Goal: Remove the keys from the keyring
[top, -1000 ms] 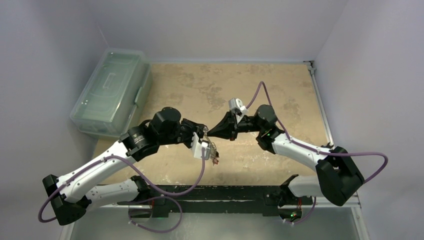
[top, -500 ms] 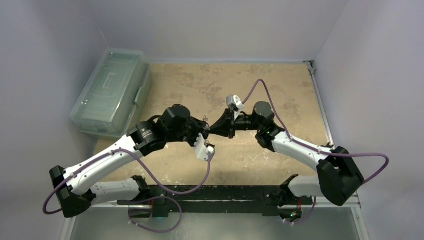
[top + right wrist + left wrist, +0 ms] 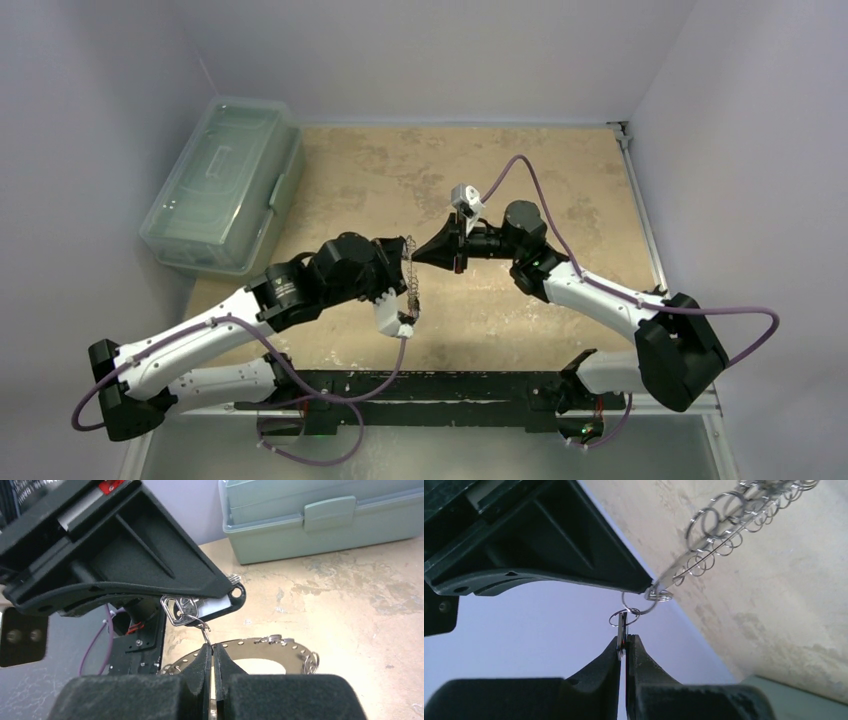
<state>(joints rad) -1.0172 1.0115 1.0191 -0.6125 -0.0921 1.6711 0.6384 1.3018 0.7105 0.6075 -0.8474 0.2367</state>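
The keyring [image 3: 280,645] is a flat silvery ring with holes, fringed with small split rings [image 3: 719,527]. In the top view it [image 3: 410,280] hangs edge-on between both grippers above the table. My left gripper [image 3: 624,642] is shut on a silvery key [image 3: 622,629], which also shows in the right wrist view [image 3: 180,610]. A small split ring [image 3: 624,617] joins the key to the keyring. My right gripper [image 3: 212,650] is shut on the keyring's rim by that link. Its fingertip [image 3: 644,582] meets the ring in the left wrist view. The grippers [image 3: 400,268] [image 3: 422,256] almost touch.
A pale green plastic toolbox [image 3: 225,185] stands shut at the table's far left, also in the right wrist view [image 3: 325,515]. The mottled tan tabletop [image 3: 560,170] lies under both arms. A black rail [image 3: 430,385] runs along the near edge.
My left arm has moved only slightly, its gripper staying close to the right gripper. The keyring, which dangled below the left gripper, now hangs edge-on between them. The right gripper shifted slightly forward.
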